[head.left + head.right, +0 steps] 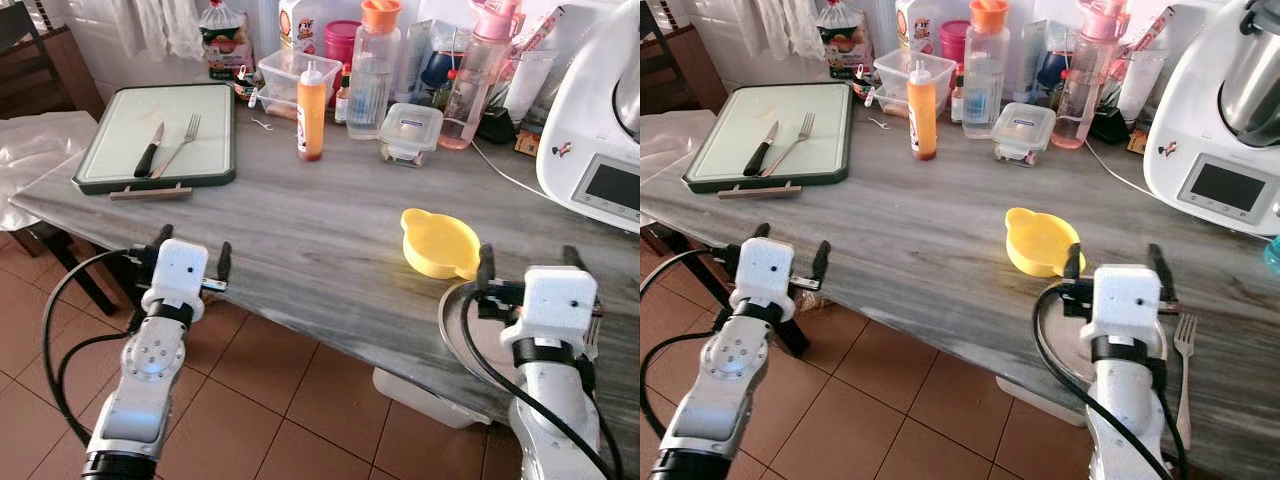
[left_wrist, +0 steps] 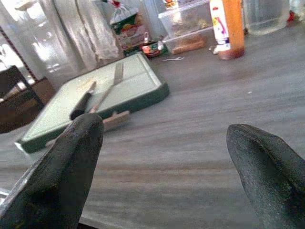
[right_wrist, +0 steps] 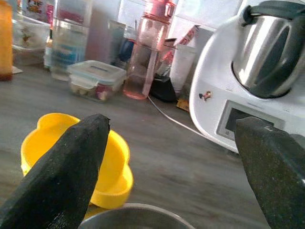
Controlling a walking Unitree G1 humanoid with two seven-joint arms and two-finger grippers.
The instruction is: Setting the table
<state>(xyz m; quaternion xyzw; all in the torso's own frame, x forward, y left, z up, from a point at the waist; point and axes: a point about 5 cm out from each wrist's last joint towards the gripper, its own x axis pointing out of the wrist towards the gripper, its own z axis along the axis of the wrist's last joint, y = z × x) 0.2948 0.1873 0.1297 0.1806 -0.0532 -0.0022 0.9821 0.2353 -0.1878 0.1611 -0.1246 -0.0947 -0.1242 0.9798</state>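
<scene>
Right gripper (image 1: 1115,271) hovers spread wide, empty, over the metal plate (image 1: 1065,345), with the yellow bowl (image 1: 1038,240) just ahead: light, rigid plastic, best pinched at its rim. Left gripper (image 1: 190,260) also open, empty.

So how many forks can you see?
2. One silver metal fork lies on the green-rimmed white cutting board beside a black-handled knife. Another silver fork lies on the grey table by the robot's right arm. Others could be hidden.
</scene>
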